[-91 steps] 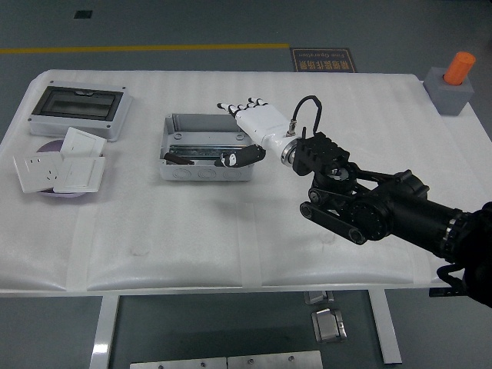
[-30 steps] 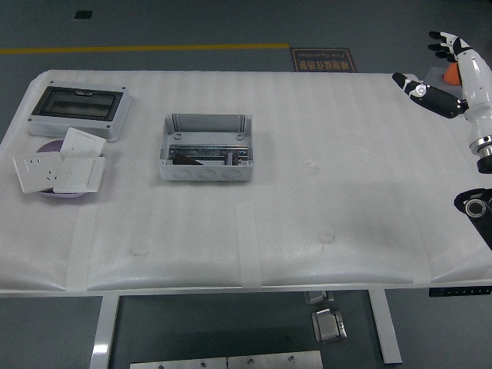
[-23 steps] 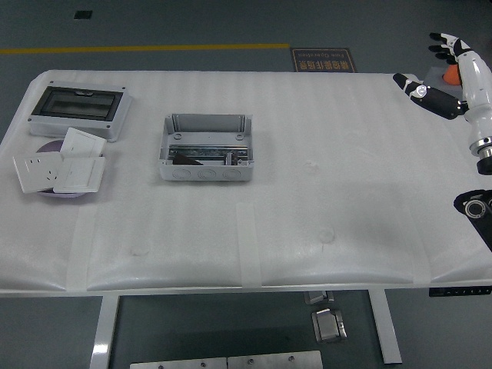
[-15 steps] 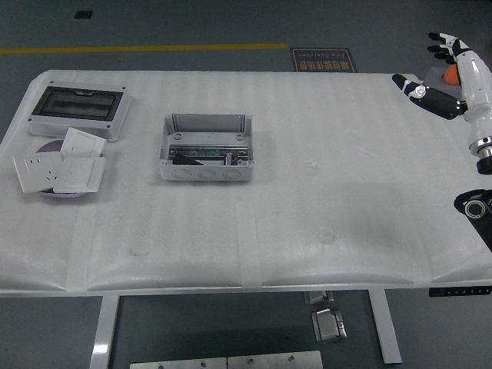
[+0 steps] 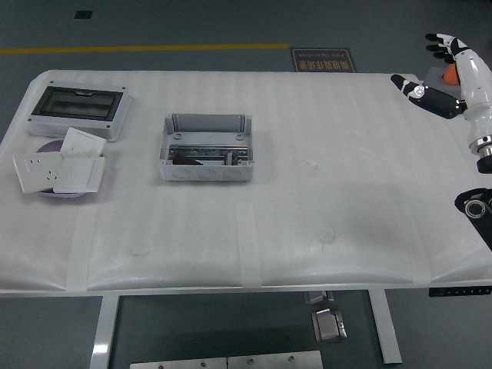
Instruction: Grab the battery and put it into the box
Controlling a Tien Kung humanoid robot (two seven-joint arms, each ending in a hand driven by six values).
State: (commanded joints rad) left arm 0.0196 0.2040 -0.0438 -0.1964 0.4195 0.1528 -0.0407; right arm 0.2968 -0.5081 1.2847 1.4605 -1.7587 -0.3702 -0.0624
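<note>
A white table (image 5: 292,207) fills most of the frame, its near edge running along the lower part of the picture. A little left of centre in the upper half sits the box (image 5: 206,147), an open grey plastic enclosure with a metal rail across its inside. Inside it lie dark pieces: one black part at the left end and, toward the right end of the rail, a small dark piece taken here for the battery (image 5: 231,158), though it is too small to make out clearly. At the upper right of the frame, at the table's right edge, the right hand (image 5: 453,77) is raised with its white back and palm upright; its black-tipped fingers (image 5: 440,44) point up and toward the left, spread apart, and the dark thumb (image 5: 421,94) juts out to the left over the table's corner. The hand is wide open and holds nothing. Below it, at the right edge, black parts of the right arm (image 5: 477,211) show. Just behind the hand a bit of an orange object (image 5: 452,76) peeks out. In the upper left of the frame a grey cabinet with a dark window (image 5: 80,109) lies flat on the table. Just below it, near the left edge, white wall sockets and switch plates (image 5: 63,165) lie stacked over a purple disc (image 5: 48,147), overlapping one another.
</note>
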